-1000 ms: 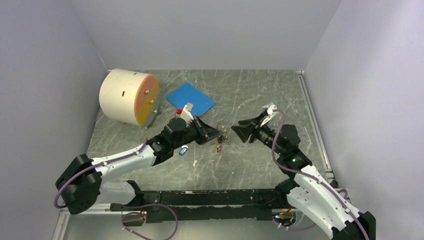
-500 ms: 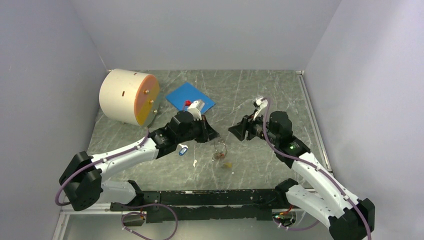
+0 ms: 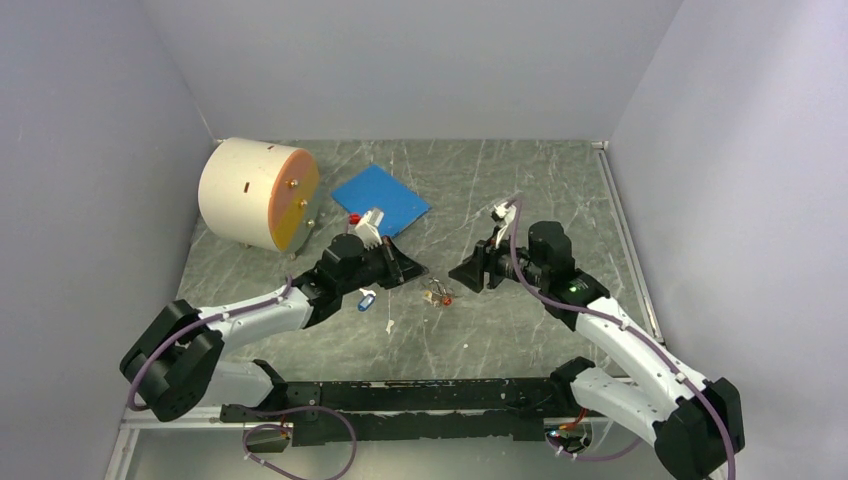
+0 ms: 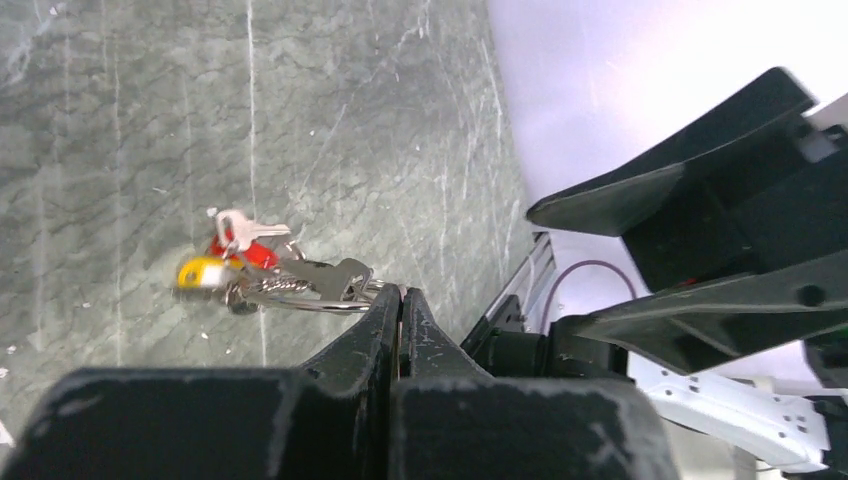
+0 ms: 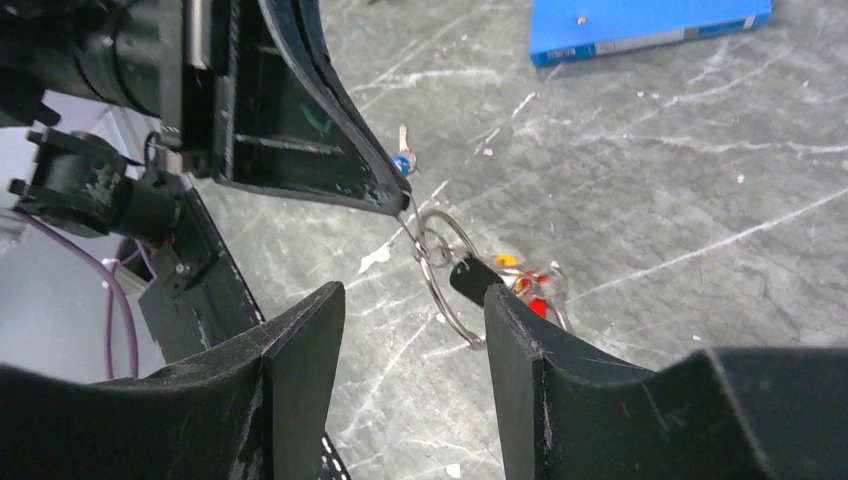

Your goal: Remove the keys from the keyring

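Note:
My left gripper is shut on the thin silver keyring, pinching its wire at the fingertips. On the ring hang a black-headed key, a red-headed key, a silver key and a small yellow tag. The bunch is low over the table, between the two grippers. My right gripper is open and empty. Its fingers are short of the ring, with a gap between, and both fingers are still clear of the black key head.
A blue square pad lies behind the left gripper. A large cream cylinder lies at the back left. A small blue-and-white tag and a white scrap lie under the left arm. The right wall rail is close.
The right gripper has swung left and down toward the bunch, still open. The left gripper has come down a little, still shut on the ring. The bunch has swung a little.

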